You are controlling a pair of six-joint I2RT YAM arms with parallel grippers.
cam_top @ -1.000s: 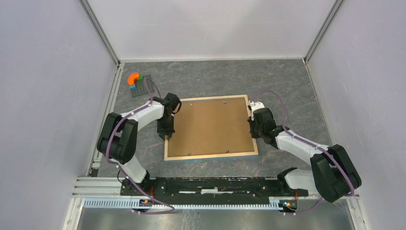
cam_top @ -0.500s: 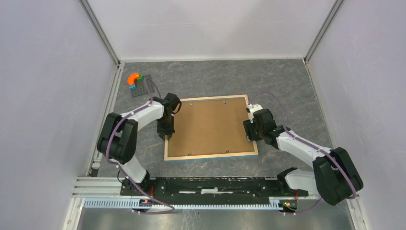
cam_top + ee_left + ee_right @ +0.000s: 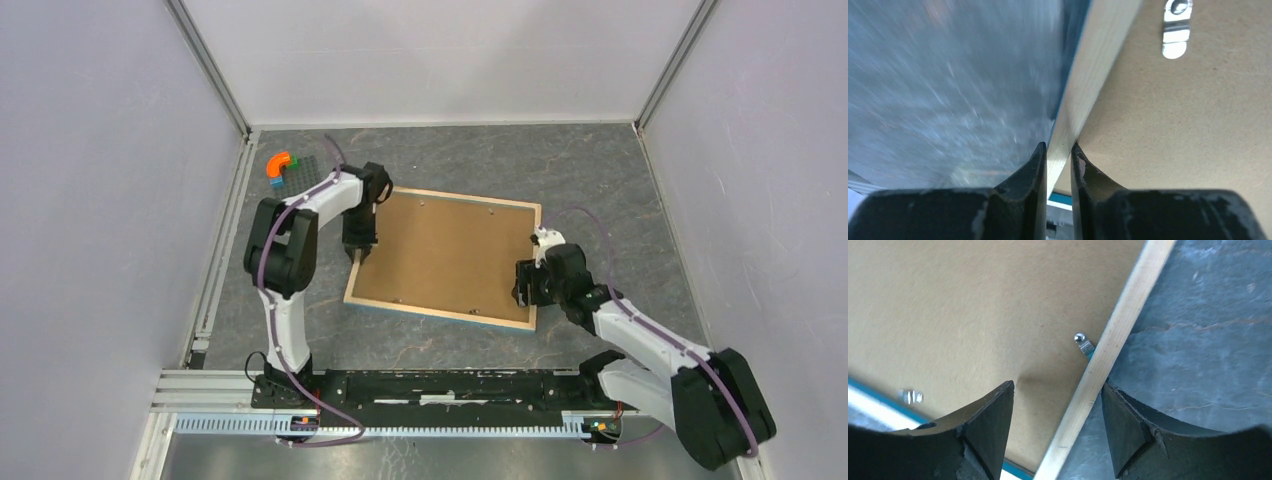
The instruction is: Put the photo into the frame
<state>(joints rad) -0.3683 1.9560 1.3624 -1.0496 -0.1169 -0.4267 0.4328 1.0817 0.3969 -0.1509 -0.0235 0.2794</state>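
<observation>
Your left gripper point(image 3: 1058, 150) is clenched on the frame point(image 3: 1098, 65). Its two dark fingers point(image 3: 1033, 170) pinch the light wooden rail from either side, with no gap showing between pads and wood. Just to the inside of that grip lies the brown backing board point(image 3: 1168, 120). Farther ahead of the jaws a small metal clip point(image 3: 1175, 27) sits on the board close to the rail. On the outer side of the grip the table shows only as a grey blur.

Your right gripper point(image 3: 1057, 387) is released, its fingers point(image 3: 988, 425) spread wide. The opposite rail of the frame runs up between them at a slant. One finger hangs over the backing board and the other over the bare table point(image 3: 1208, 340). Whether either finger touches anything, you cannot tell. Ahead of the jaws a second metal clip point(image 3: 1083, 342) sits against the inner edge of the rail. A third clip point(image 3: 910, 396) lies off to the side near a blue edge.

From above, the frame lies back side up in the middle of the table, turned askew. A strip of blue shows along its near edge. It sits between your two grippers, the left partway along its left rail and the right near its near right corner. Well beyond the left gripper, in the far left corner of the table, an orange toy block point(image 3: 280, 163) rests on a grey plate point(image 3: 300, 182).
</observation>
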